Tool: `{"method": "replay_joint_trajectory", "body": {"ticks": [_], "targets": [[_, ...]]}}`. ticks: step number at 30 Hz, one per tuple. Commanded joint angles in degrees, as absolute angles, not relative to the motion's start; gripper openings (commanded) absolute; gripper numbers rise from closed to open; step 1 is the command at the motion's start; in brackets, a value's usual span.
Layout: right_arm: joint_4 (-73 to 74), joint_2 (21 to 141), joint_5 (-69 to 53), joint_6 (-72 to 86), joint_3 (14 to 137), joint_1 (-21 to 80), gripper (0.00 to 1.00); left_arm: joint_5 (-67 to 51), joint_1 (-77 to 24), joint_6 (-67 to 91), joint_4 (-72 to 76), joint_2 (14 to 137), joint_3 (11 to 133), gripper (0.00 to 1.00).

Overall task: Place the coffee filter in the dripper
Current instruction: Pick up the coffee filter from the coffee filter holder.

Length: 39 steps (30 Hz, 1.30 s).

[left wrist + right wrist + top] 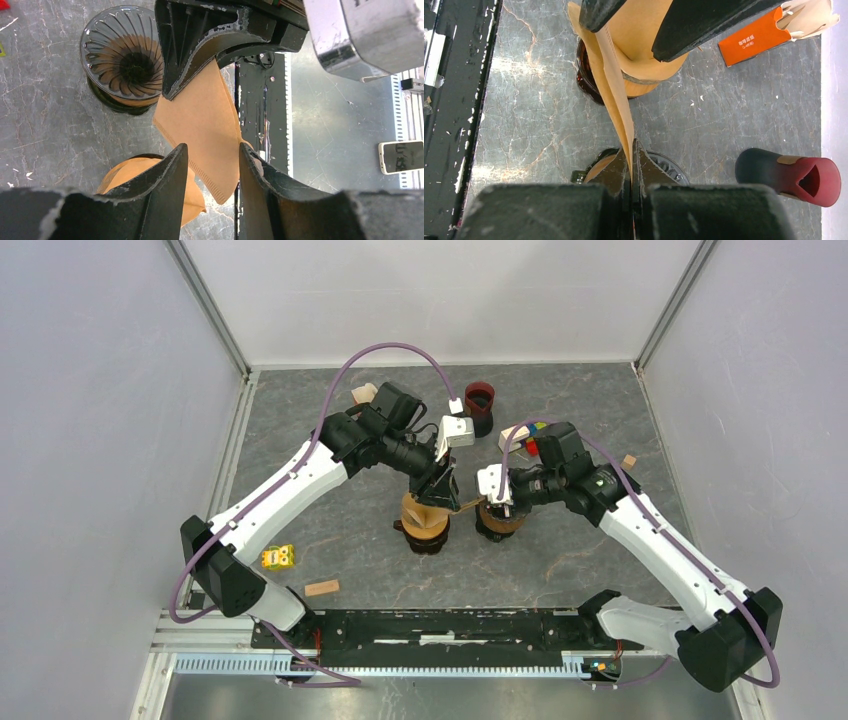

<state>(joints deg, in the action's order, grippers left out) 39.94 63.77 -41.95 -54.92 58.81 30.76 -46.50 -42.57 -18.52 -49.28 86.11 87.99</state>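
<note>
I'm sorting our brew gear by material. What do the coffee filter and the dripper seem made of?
Coffee filter: brown paper, probably unbleached, matte; a crimped seam runs along one edge and the sheet bends. Dripper: clear, smoky, glossy glass or plastic; spiral ribs and highlights show through, but which of the two I cannot tell.

White-shelled arms (290,490), black joints (345,435), looping purple cables (390,345), scuffed black gripper fingers (165,190).

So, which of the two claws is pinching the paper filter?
The right claw: its fingers are shut on the edge of the filter. The left claw stands open around it.
</note>
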Motion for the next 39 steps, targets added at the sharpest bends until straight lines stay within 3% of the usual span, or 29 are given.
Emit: {"method": "replay_joint_trajectory", "body": {"ticks": [1, 28, 39], "targets": [[40.1, 64.3, -42.0, -54.1, 61.5, 31.1, 0.0, -45.7, -42.9, -20.0, -47.4, 86.3, 88.4, 0.49], [40.8, 64.9, -42.9, -53.8, 61.7, 31.1, 0.0, -42.5, -43.3, -18.5, -45.7, 86.8, 88.7, 0.47], [40.7, 64.1, -42.9, -54.3, 60.7, 31.1, 0.0, -43.2, -43.3, -17.8, -45.7, 87.2, 88.9, 0.24]]}}
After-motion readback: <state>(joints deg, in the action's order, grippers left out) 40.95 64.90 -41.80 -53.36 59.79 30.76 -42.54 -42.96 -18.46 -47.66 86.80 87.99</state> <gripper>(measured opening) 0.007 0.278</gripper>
